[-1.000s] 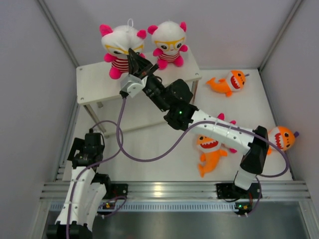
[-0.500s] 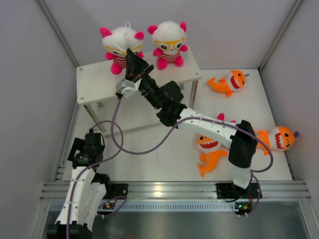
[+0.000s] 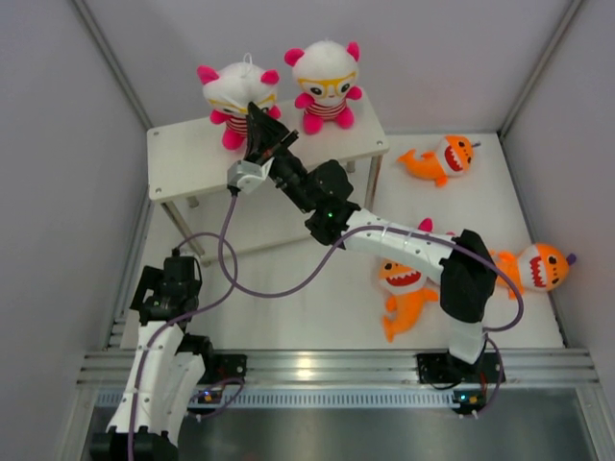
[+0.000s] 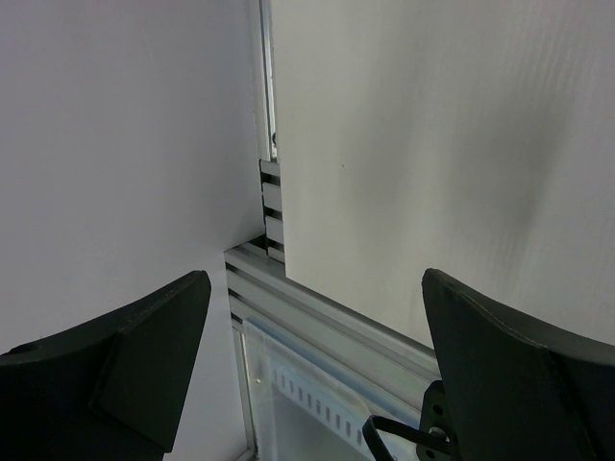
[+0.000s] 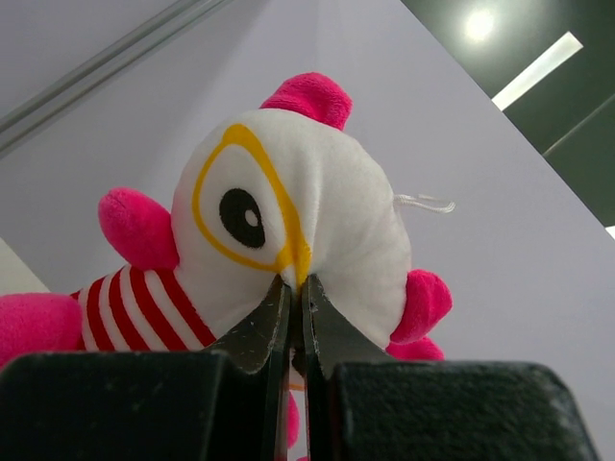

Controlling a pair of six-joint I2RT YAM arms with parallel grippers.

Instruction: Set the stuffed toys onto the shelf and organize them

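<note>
White walls enclose a pale table. Over the past second the right gripper, clamped tight on the face of a bear, has lowered it onto the top of the shelf, beside a second bear. This placement looks nearly finished. The held bear sits upright, its white head creased at the nose, with pink ears, yellow glasses and a striped shirt. An orange shark and two others wait on the table. The left gripper hangs spread and empty.
</note>
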